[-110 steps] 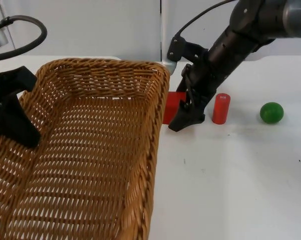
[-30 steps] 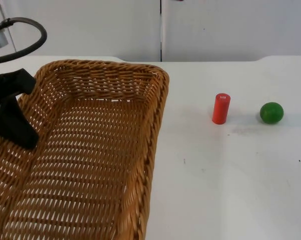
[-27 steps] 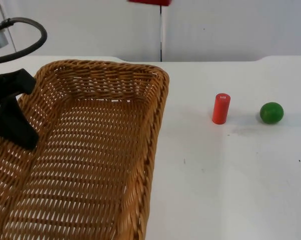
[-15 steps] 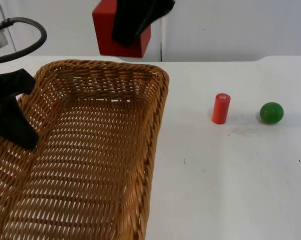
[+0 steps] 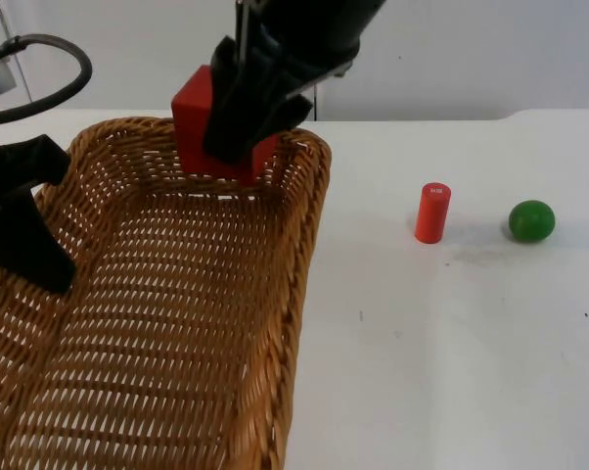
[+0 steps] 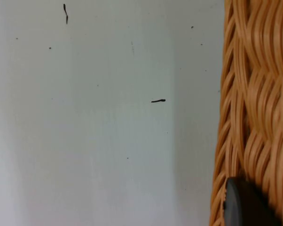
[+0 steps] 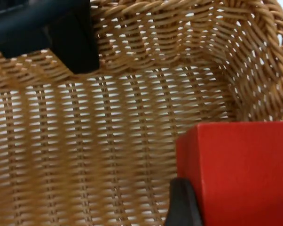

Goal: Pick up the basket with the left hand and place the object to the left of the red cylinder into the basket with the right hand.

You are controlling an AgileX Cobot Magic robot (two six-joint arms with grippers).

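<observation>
The wicker basket (image 5: 177, 323) covers the left half of the table in the top view, and my left gripper (image 5: 21, 240) is shut on its left rim. Next to the black fingertip (image 6: 245, 207) in the left wrist view is that rim (image 6: 254, 94), with white table under it. My right gripper (image 5: 238, 132) is shut on the red block (image 5: 192, 122) and holds it over the basket's far end. From the right wrist, the red block (image 7: 240, 174) hangs above the woven floor (image 7: 108, 141), and the left gripper (image 7: 52, 33) grips the far rim. The red cylinder (image 5: 432, 212) stands upright on the table.
A green ball (image 5: 531, 220) lies on the table to the right of the red cylinder. The white table top (image 5: 451, 352) stretches right of the basket. The grey partition wall (image 5: 471, 59) closes the back.
The right arm has come down from the picture's upper edge with the red block, now low over the basket's far end. Basket and left arm have stayed still.
</observation>
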